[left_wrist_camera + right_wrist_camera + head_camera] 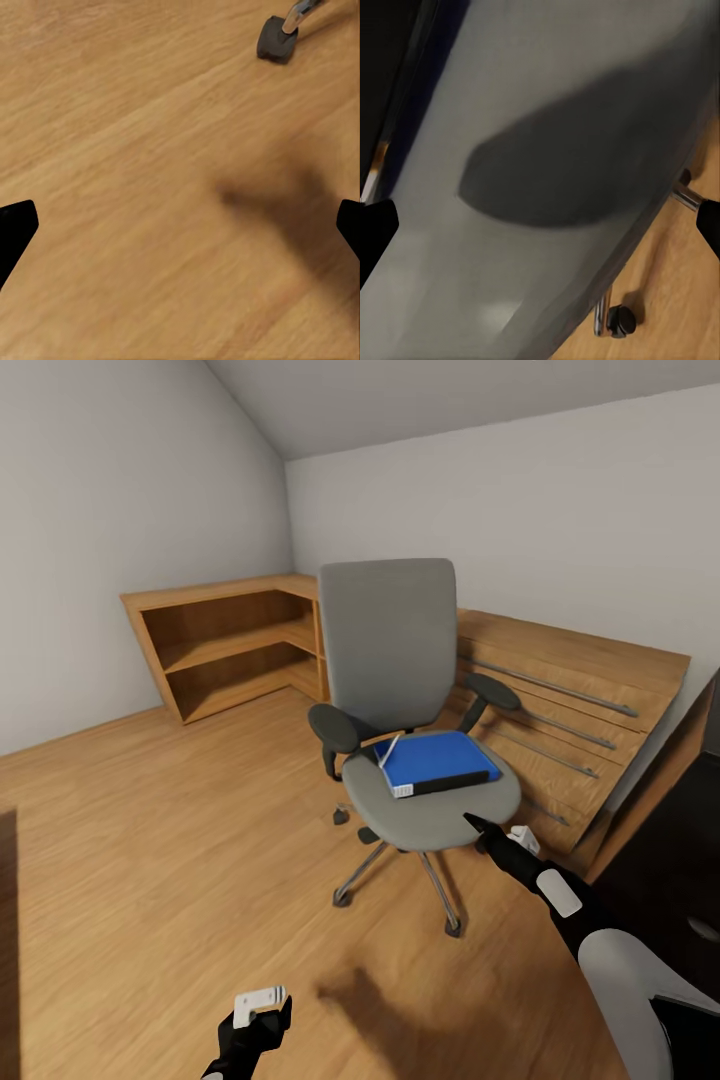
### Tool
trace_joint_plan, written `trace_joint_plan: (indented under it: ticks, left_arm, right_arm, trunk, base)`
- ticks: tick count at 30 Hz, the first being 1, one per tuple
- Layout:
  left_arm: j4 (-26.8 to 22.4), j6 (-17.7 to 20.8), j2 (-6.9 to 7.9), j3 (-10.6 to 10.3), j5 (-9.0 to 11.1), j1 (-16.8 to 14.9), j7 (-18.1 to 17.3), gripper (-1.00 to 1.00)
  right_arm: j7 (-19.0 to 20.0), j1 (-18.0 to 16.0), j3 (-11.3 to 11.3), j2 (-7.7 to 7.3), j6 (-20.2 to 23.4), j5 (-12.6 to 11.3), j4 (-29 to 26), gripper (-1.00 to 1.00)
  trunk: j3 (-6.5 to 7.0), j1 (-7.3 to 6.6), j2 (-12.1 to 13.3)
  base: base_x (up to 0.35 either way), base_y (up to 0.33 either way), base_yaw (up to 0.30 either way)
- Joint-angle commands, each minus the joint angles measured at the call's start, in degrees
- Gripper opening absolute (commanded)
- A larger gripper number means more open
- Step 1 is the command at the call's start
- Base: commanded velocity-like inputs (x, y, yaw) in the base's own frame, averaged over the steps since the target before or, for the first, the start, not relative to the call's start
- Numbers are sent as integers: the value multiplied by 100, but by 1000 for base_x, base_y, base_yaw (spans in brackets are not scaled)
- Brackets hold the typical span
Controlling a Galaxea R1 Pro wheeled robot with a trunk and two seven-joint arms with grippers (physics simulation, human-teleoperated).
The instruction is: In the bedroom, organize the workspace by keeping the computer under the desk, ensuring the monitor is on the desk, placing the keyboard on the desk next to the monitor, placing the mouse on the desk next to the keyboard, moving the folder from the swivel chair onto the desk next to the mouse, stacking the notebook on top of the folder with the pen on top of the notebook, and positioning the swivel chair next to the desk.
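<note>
1. Swivel chair [400,690]: grey seat and tall back, black armrests, metal star base with castors. It stands on the wooden floor [150,840] in the middle of the room, facing the robot, apart from all furniture. Its back is near the wooden chest of drawers at the right wall.
2. Folder [435,758]: bright blue, flat on the chair seat, towards the seat's rear right. Its black spine faces the seat's front, and bare grey seat lies between it and the front rim.
3. Thin pale stick-like item [388,751]: it lies at the folder's left corner; too small to identify.
4. Right gripper [478,826]: it is at the seat's front right edge, dark fingertips over the rim. The right wrist view shows both fingers [375,229] set wide apart, nothing between them, with grey seat [547,150] and its shadow just ahead and a castor [621,319] below.
5. Left gripper [262,1012]: low over the floor, well clear of the chair. The left wrist view shows its fingers [15,229] spread wide and empty above bare boards [135,150], one castor [276,41] near the frame's corner.
6. Low wooden shelf unit [230,645]: it fills the far left corner against the wall.
7. Open room: broad bare floor left of and in front of the chair; a dark surface [670,860] borders the right side.
</note>
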Motion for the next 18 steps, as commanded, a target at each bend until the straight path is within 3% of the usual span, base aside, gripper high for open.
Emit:
trace_joint_plan:
  ticks: [1,12,18]
  left_arm:
    - [3,-20,2,-24,37,-2,30,100]
    - [5,-15,2,-24,37,-2,38,100]
    - [5,-12,2,-24,37,-2,48,100]
  right_arm:
    - [14,-3,-31,2,52,-39,0,100]
    - [14,-3,-31,2,52,-38,0,100]
    - [14,-3,-31,2,52,-39,0,100]
  trunk:
    - [-5,1,-2]
    - [-5,1,-2]
    - [-5,1,-2]
  base:
    - [127,-18,0]
    - [27,-9,0]
    - [77,-102,0]
